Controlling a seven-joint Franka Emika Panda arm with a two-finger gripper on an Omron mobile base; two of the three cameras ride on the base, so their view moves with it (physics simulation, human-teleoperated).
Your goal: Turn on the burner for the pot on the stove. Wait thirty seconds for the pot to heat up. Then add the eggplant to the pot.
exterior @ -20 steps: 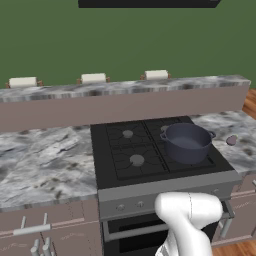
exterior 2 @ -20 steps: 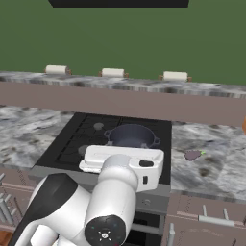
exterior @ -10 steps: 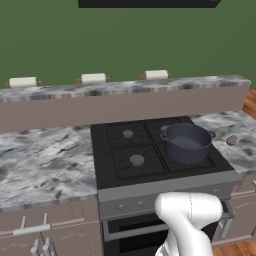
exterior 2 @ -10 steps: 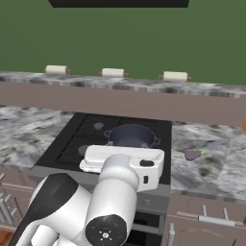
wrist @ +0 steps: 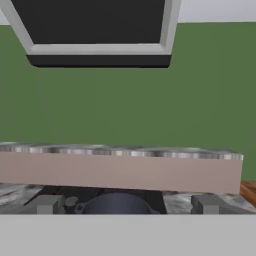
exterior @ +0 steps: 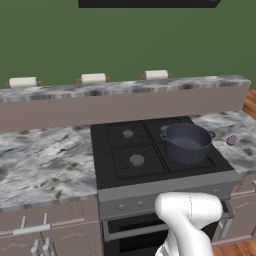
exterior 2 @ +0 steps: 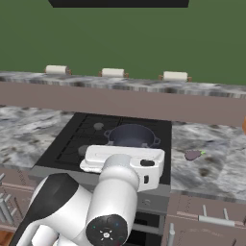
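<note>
The jaws (wrist: 125, 205) are wide open and hold nothing. In the hand view the two grey tips stand far apart, one on each side of the pot (wrist: 116, 204). The hand is low, in front of the stove (exterior: 150, 150), and looks level at the green wall past it.

On the front of the stove sits a grey panel (exterior: 165, 197) with small knobs. Behind the panel are the black grates. The pot (exterior: 187, 142) stands upright on the front right burner of the stove. Its open mouth faces up. Its two small handles stick out to the left and to the right, so the line through them runs along the stove's front edge.

The eggplant (exterior: 231, 140) lies on the marble surface (exterior: 45, 165) just right of the stove, near the pot but not touching it. In the right base view the eggplant (exterior 2: 192, 154) lies with its long side going left to right.

Behind the stove runs a raised ledge (exterior: 125, 87) with three small rolls on top.

Nothing has moved since the earlier pictures. The pot, the eggplant and the arm are all in the same places.
</note>
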